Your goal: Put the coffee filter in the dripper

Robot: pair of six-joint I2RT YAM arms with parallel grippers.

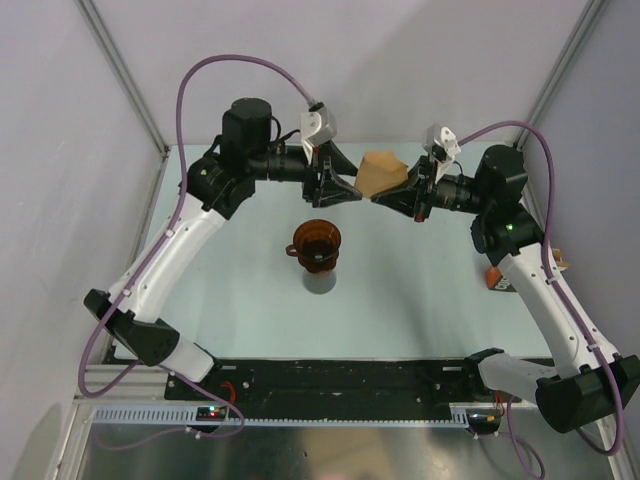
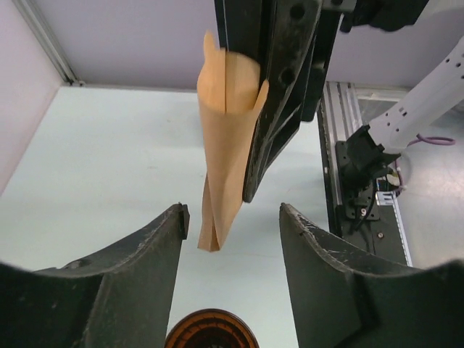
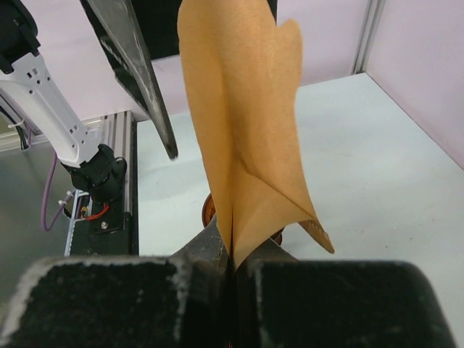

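Note:
The coffee filter (image 1: 382, 172) is a tan paper cone held up in the air at the back of the table, above and behind the dripper. My right gripper (image 1: 380, 197) is shut on its lower seam (image 3: 239, 130), and the paper fans upward from the jaws (image 3: 233, 255). My left gripper (image 1: 352, 191) stands open facing it; the filter's tip (image 2: 217, 181) hangs just ahead of its spread fingers (image 2: 232, 217) without touching them. The dripper (image 1: 316, 242), a reddish-brown funnel, sits lower down in the middle of the table; its rim (image 2: 212, 332) shows below the left fingers.
The dripper rests on a grey beaker (image 1: 320, 283). An orange-brown bag (image 1: 497, 279) lies by the right arm at the table's right edge. Aluminium frame posts (image 1: 125, 75) rise at the back corners. A black rail (image 1: 350, 378) runs along the near edge.

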